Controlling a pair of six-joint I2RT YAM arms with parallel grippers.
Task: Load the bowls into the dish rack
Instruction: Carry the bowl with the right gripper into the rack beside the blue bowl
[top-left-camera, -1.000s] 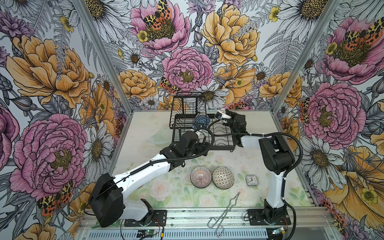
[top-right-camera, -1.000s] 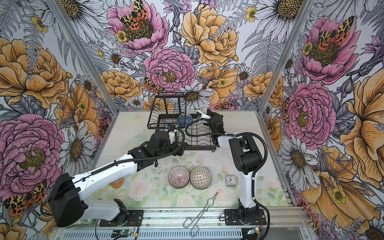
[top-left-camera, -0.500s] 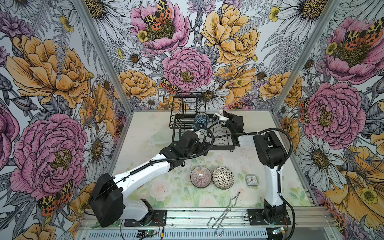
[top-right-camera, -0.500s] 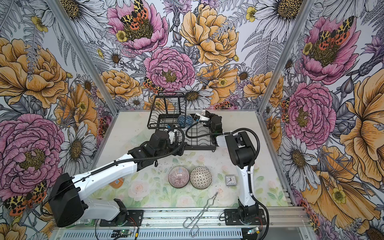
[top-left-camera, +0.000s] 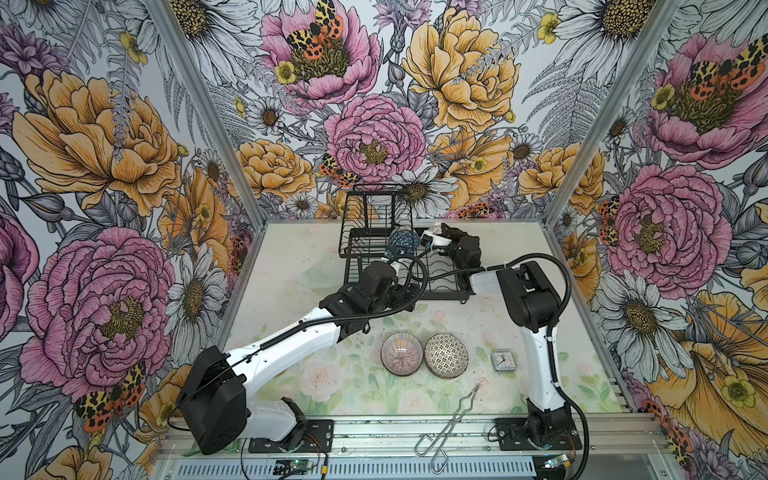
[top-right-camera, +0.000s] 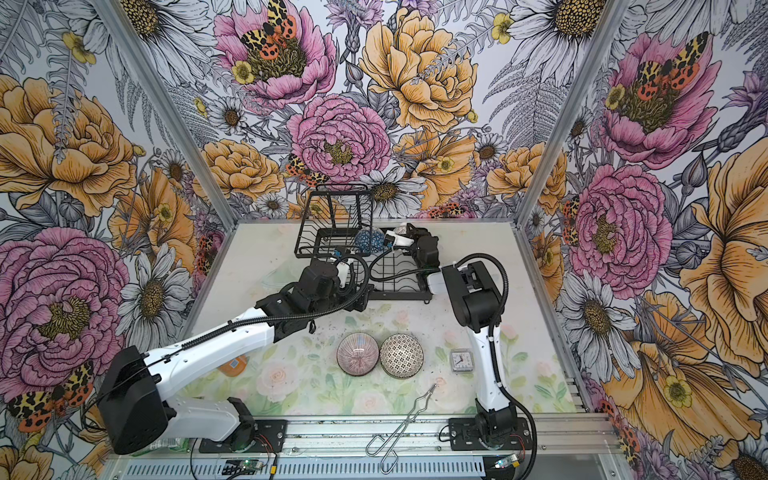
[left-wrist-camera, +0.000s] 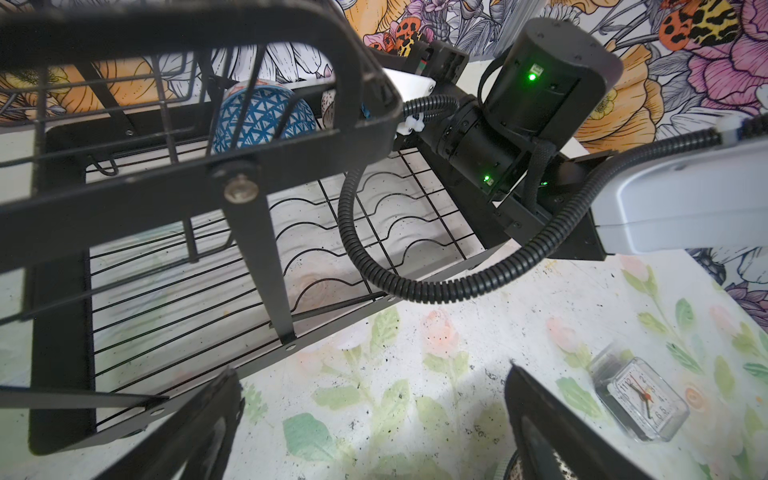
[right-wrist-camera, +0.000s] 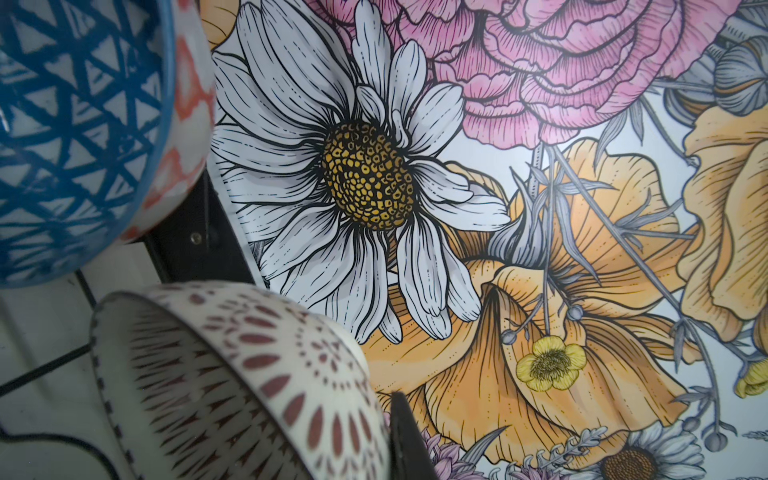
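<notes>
Right wrist: maroon-patterned bowl (right-wrist-camera: 232, 374) rim just beside blue-triangle bowl (right-wrist-camera: 75, 137).

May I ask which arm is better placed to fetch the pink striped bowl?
Likely left: the left end effector is open near the pink striped bowl; the right end effector is shut on a dotted bowl.

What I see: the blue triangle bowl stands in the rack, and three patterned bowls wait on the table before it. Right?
Not three: both top views show two, the pink striped bowl and the black-white dotted bowl. The blue triangle bowl does stand in the dish rack.
</notes>
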